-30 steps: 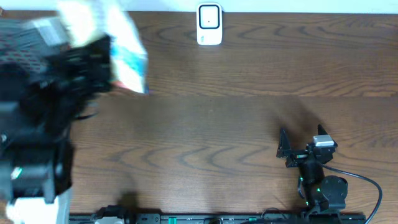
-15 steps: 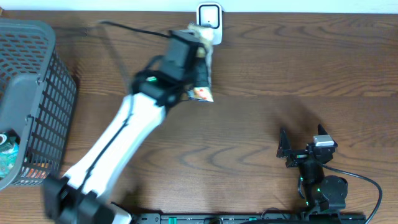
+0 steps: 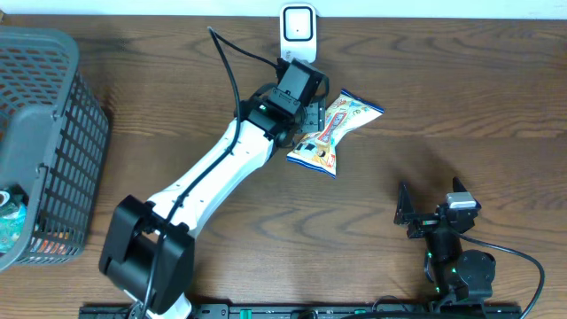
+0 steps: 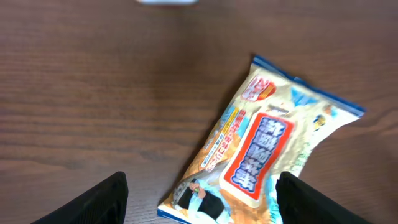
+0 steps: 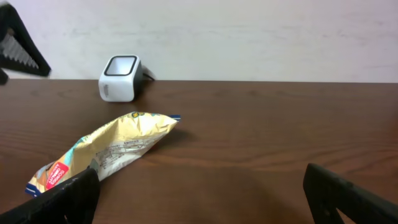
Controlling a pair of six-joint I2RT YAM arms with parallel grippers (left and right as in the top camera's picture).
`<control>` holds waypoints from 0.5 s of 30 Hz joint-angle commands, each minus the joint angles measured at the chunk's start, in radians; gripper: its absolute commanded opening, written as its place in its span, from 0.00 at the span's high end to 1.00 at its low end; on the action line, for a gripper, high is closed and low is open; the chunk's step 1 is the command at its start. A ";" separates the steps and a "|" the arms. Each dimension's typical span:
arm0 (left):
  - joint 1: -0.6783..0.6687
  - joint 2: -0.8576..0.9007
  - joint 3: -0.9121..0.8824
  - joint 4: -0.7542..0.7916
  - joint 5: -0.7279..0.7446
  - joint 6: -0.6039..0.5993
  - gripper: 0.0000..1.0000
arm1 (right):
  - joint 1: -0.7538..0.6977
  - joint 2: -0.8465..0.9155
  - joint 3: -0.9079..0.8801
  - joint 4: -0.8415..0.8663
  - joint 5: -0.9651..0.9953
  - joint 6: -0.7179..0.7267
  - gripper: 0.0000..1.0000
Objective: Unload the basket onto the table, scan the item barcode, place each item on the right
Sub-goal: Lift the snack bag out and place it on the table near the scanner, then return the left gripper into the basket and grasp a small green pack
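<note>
- The left pincer (image 4: 202, 186) stood open above the bench (image 3: 461, 89), its two dark fingers (image 4: 106, 199) spread wide and holding nothing.
- Seen from its wrist, the snack packet (image 4: 267, 149) lay flat on the wood under the gap between those fingers, nearer the right-hand one.
- The packet was yellow with blue ends and had a red label bearing white characters. Its printed face was up.
- From overhead, the packet lay slantwise, one end beside the left pincer and the other pointing away to the right.
- The white scanner (image 3: 299, 34) stood upright at the far edge of the bench. It was near the packet but apart from it.
- The left arm (image 3: 213, 173), white with black joints, reached diagonally from the near left corner toward the scanner.
- The right pincer (image 5: 200, 180) was also open and empty, low over the near right part of the bench and well apart from the packet.
- A dark mesh basket (image 3: 53, 115) sat at the left edge. Something green and white showed inside it, too little of it in view to name.
</note>
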 commanded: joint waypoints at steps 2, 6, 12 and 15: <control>0.056 -0.194 0.015 0.007 -0.104 0.031 0.21 | 0.010 -0.006 -0.002 -0.004 0.005 -0.005 0.01; 0.121 -0.351 0.015 0.007 -0.209 0.126 0.19 | 0.010 -0.006 -0.002 -0.004 0.005 -0.005 0.01; 0.299 -0.593 0.015 0.006 -0.335 0.208 0.17 | 0.010 -0.006 -0.002 -0.004 0.005 -0.005 0.01; 0.483 -0.710 0.015 -0.006 -0.354 0.231 0.16 | 0.010 -0.006 -0.002 -0.004 0.005 -0.005 0.01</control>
